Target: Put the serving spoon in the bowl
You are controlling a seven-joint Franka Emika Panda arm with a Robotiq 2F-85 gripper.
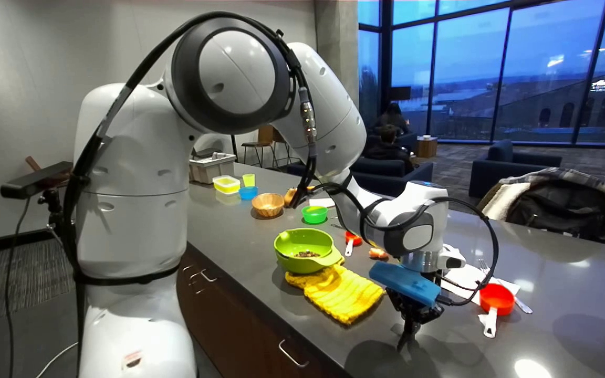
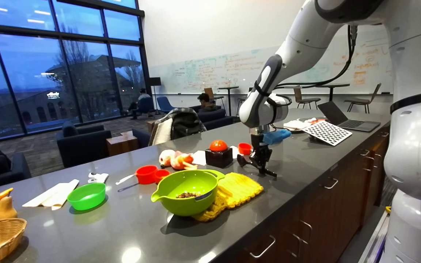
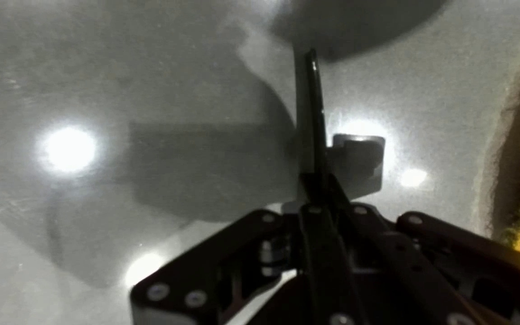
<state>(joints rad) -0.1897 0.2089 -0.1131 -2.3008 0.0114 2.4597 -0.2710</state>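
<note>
The bowl is round and lime-green, with a spout, a handle and small brown bits inside. It stands upright, partly on a yellow cloth, and also shows in an exterior view. My gripper is shut on the serving spoon, a slim black utensil that sticks out past the fingertips. In both exterior views the gripper is low over the counter, beyond the cloth from the bowl. The spoon's dark end sticks out beside the jaws. I cannot tell whether it touches the counter.
The yellow cloth lies between bowl and gripper. A red cup with a white handle and a fork on a napkin lie beside the gripper. A dark box with an orange ball stands close by. A small green dish stands farther off.
</note>
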